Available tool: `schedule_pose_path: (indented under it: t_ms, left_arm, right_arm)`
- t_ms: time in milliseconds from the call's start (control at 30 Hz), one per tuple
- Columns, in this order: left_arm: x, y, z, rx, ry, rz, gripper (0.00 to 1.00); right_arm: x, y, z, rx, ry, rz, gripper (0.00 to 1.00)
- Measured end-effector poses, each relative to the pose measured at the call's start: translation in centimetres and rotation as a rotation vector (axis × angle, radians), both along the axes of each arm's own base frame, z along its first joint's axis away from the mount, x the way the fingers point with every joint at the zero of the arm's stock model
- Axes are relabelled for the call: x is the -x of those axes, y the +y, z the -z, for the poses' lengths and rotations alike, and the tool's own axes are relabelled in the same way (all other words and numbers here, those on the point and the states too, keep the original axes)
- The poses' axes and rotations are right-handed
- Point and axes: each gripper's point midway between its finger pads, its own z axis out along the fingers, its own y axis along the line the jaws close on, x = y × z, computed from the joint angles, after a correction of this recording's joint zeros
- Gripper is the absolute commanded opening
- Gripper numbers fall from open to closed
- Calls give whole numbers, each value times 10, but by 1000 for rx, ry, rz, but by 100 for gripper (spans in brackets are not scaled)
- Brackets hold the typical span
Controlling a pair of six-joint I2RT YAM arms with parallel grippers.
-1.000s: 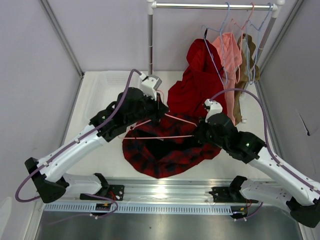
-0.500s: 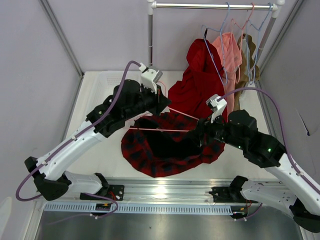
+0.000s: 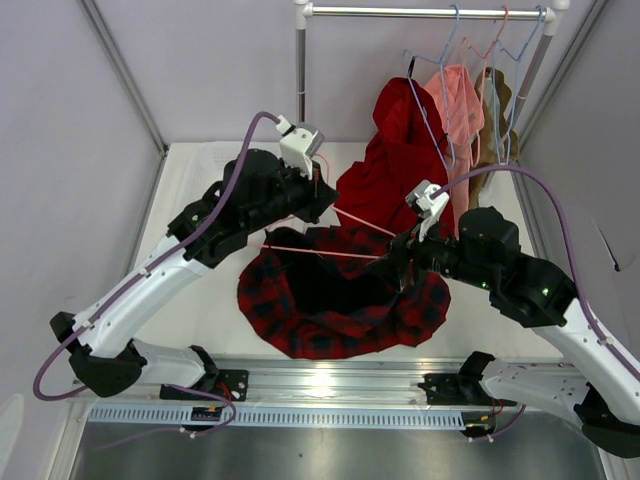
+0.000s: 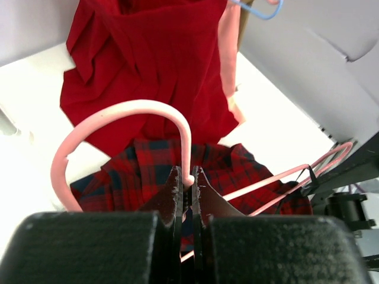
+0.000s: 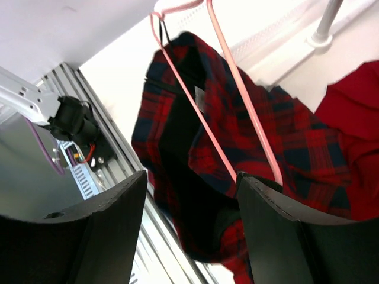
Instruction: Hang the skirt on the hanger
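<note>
While only the left pincer [image 4: 188,180] has hold of anything, clamped shut on the neck of the pink wire hanger [image 4: 136,106] just under its hook, the load depends on one thin grip. The right pincer [image 5: 189,189] stands wide open and holds nothing, one of its fingers at the hanger's far shoulder. The plaid skirt [image 3: 420,310] sags below the hanger's wires, its dark opening gaping under them and its lower folds spread on the worktop [image 3: 215,320]. Whether the waistband is properly seated on both shoulders I cannot tell.

The likeliest failure is the cloth sliding off the slanted wire if the hanger is raised or tipped, since nothing pins it there. A wire held at one point could also swivel in the jaws under the skirt's weight. The open right fingers could snag a wire or a fold as they move. The plain red garment [image 3: 400,170] hangs just behind and might catch the hook.
</note>
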Motion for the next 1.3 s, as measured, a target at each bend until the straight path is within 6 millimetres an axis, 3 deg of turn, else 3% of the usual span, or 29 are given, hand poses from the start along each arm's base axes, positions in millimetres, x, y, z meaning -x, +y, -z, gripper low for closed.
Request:
schedule_pose_path:
  t_ms: [200, 500, 600, 767, 867, 967, 1167, 1300]
  left_arm:
    - [-4, 4, 12, -57, 20, -24, 0]
    - [-11, 10, 21, -108, 30, -66, 0]
    - [-11, 10, 19, -112, 25, -67, 0]
    - [-10, 10, 18, -111, 25, -63, 0]
    - [-9, 10, 18, -113, 29, -58, 0]
    - [-8, 9, 19, -111, 32, -46, 0]
    - [-5, 6, 19, -105, 37, -23, 0]
    - [-4, 5, 19, -104, 39, -15, 0]
  right_arm:
    - [2, -14, 15, 58, 45, 46, 70]
    - [11, -36, 22, 77, 78, 108, 73]
    - [10, -38, 20, 78, 63, 111, 78]
    - [3, -22, -4, 27, -57, 44, 80]
    - [-12, -3, -23, 9, -110, -21, 79]
    - [-47, 13, -44, -37, -155, -57, 79]
    - [-105, 23, -17, -80, -54, -172, 77]
    - [-106, 36, -3, -117, 20, -298, 73]
